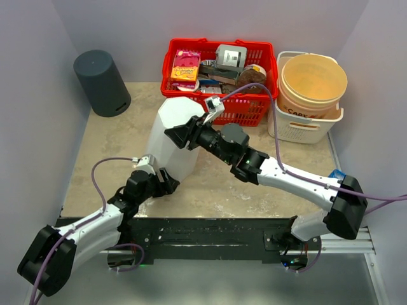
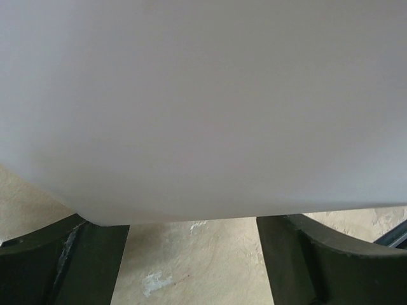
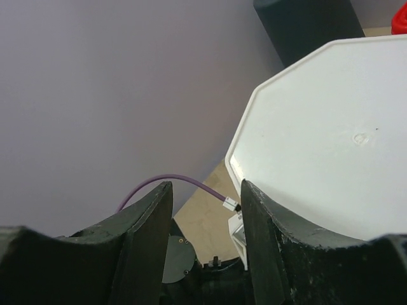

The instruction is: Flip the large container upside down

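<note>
Large container sits centre-left on the surface, octagonal base facing up and towards the right arm. It looks mostly flipped, maybe leaning. Left end effector is low at the near wall, fingers spread wide and gripping nothing; my guess is it's bracing the bottom so it doesn't slide. Right end effector is at the base's edge, part open with an empty gap, one finger overlapping the rim, likely steering the top. Can't tell if it's touching.

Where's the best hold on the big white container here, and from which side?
Probably its side walls, pressed between both arms: the white container looks far wider than either open jaw. Left gripper low from the near side, right gripper from the right, just under the flat octagonal end.
</note>
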You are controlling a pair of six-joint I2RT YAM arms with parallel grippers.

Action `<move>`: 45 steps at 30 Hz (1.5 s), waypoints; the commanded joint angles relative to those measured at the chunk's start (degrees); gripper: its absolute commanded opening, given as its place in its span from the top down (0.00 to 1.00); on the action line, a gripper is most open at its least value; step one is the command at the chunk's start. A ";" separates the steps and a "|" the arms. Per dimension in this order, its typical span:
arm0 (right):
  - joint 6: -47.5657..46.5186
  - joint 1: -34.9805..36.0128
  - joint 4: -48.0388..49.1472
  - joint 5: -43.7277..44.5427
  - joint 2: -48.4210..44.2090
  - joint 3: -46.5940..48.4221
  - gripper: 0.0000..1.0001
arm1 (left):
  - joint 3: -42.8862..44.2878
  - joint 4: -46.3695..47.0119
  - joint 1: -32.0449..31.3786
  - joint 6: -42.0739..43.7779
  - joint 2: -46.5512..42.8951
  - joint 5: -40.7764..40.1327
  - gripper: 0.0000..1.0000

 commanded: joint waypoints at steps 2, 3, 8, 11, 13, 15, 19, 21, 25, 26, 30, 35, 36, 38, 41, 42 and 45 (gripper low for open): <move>-0.56 1.56 -12.92 -1.53 3.71 -1.78 0.48 | 5.67 4.81 -0.85 0.29 0.41 1.01 0.17; -0.64 1.56 -12.92 -1.44 3.71 -1.78 0.48 | 6.11 4.28 -0.76 0.64 0.76 0.74 0.17; -0.55 1.65 -12.75 -1.62 4.24 -1.43 0.48 | 8.05 0.76 -0.76 1.43 2.69 0.30 0.14; -0.38 1.65 -12.66 -1.62 4.42 -1.43 0.48 | 8.13 0.50 -0.85 1.69 2.35 0.13 0.13; -0.47 1.74 -12.92 -1.36 4.51 -1.34 0.48 | 8.05 -0.11 -0.85 2.05 1.99 -0.14 0.13; -0.82 1.65 -13.19 -1.01 4.07 -1.34 0.48 | 8.22 -0.64 -0.85 2.31 1.38 -0.40 0.14; -1.34 1.65 -14.06 0.75 2.23 -1.86 0.46 | 8.40 -2.13 -0.76 2.84 -0.20 -0.67 0.13; -1.70 1.65 -15.03 2.33 1.26 -2.22 0.45 | 8.49 -2.58 -0.85 3.36 -1.26 -0.67 0.13; -2.23 1.65 -19.59 8.91 -3.74 -3.97 0.37 | 9.45 -4.50 -0.85 4.68 -3.10 -0.67 0.13; -2.22 1.65 -20.47 12.76 -4.71 -4.41 0.34 | 10.32 -5.47 -0.76 4.60 -3.28 -2.58 0.13; -1.17 1.65 -24.96 22.34 -11.39 -7.13 0.24 | 11.39 -7.94 -1.02 4.95 -4.77 -4.27 0.10; -0.47 0.07 -27.24 25.98 -20.35 -11.88 0.19 | 12.43 -9.08 -4.27 4.07 -7.41 -9.87 0.08; -0.47 -0.19 -27.51 26.50 -21.67 -12.41 0.18 | 12.88 -9.87 -6.45 3.63 -7.41 -11.63 0.08; -0.47 -1.42 -28.56 26.77 -23.35 -13.99 0.17 | 14.63 -11.98 -9.45 3.02 -7.15 -17.85 0.08; -0.03 -3.70 -29.62 25.63 -26.34 -15.66 0.16 | 16.56 -14.97 -16.48 0.48 -5.40 -27.34 0.07; 0.15 -4.41 -29.97 25.02 -27.30 -16.45 0.15 | 17.01 -15.58 -19.80 -0.58 -4.78 -29.91 0.07; 0.24 -7.22 -31.02 22.73 -29.32 -17.77 0.14 | 19.29 -18.03 -25.96 -5.76 -1.88 -40.54 0.07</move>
